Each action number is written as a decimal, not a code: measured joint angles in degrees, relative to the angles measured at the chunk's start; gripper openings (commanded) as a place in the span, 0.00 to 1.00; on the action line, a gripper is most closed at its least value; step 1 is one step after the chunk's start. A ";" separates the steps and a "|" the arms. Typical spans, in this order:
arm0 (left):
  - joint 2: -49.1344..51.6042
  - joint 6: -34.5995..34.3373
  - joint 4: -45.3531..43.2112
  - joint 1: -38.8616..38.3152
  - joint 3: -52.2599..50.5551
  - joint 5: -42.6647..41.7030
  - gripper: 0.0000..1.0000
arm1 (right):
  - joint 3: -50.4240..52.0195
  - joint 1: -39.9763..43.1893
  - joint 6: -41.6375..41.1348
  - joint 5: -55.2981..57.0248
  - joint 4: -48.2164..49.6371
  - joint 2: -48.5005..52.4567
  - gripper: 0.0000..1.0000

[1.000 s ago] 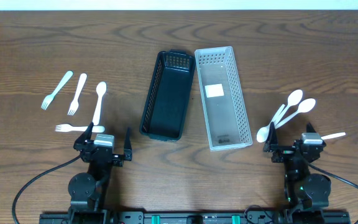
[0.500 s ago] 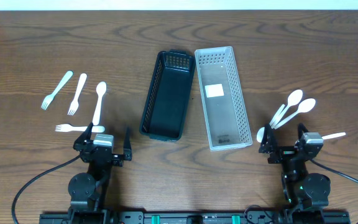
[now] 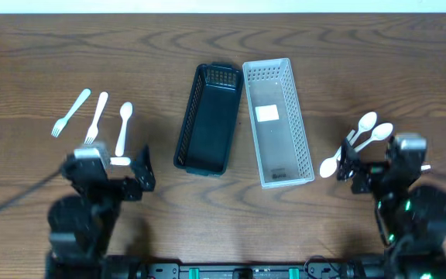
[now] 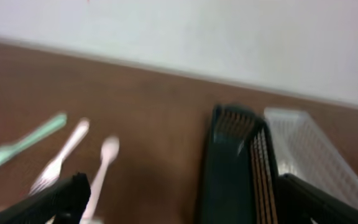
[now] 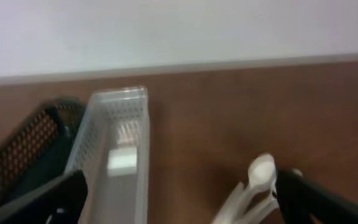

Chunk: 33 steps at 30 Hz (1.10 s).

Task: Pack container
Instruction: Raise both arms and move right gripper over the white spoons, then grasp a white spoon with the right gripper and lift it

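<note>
Containers stand side by side at the middle of the worktop (image 3: 37, 46): a black mesh container (image 3: 209, 118) and, just beside it at its 3 o'clock, a clear perforated container (image 3: 277, 122) with a white label (image 3: 267, 113) on its floor. Their 12 o'clock ends nearly meet while the 6 o'clock ends splay apart. Well off at 9 o'clock of the black one lie a fork (image 3: 70, 111), a second fork (image 3: 95, 118) and a white spoon (image 3: 124, 129). At 3 o'clock of the clear one lies a cluster of spoons (image 3: 366, 133). The left jaws hang at 6 o'clock of the forks, spread wide, gripping nothing. The right jaws hang at 6 o'clock of the cluster, equally wide, gripping nothing. Both wrist views are blurred
</note>
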<state>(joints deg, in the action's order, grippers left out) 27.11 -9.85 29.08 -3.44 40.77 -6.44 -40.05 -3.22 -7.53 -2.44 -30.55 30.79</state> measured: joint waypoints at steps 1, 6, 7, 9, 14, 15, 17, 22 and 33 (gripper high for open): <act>3.43 -0.24 3.13 0.00 3.04 -0.04 0.98 | -3.65 0.00 0.31 0.11 -3.56 3.65 0.99; 21.73 -0.46 20.94 0.00 16.98 -0.04 0.98 | -22.29 0.04 0.61 0.98 -23.21 22.77 0.99; 24.76 -0.24 24.11 0.00 19.21 -0.07 0.98 | -24.79 0.04 0.63 0.94 -24.85 25.83 0.99; 30.56 0.46 28.35 0.00 23.21 -0.07 0.98 | -29.00 0.04 0.68 0.02 -28.02 31.15 0.99; 38.14 1.33 31.26 -0.04 26.67 0.74 0.98 | -31.80 0.20 -0.76 0.24 -28.15 37.64 0.99; 38.97 1.33 31.89 -0.04 26.69 1.22 0.98 | -31.89 0.42 -2.60 1.16 -27.96 38.49 0.99; 40.57 1.51 32.68 -0.04 26.69 2.03 0.98 | -32.00 1.46 -8.07 3.93 -27.85 40.63 0.99; 43.36 2.03 32.85 -0.04 26.71 2.82 0.98 | -32.15 6.47 -21.40 8.90 -27.85 47.36 0.99; 43.89 2.21 32.85 -0.04 26.71 3.45 0.98 | -32.24 11.76 -35.63 12.33 -23.47 68.15 0.99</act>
<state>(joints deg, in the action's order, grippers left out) 71.00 -7.64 61.93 -3.49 67.48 -2.98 -72.29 8.54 -43.16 9.89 -54.02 98.94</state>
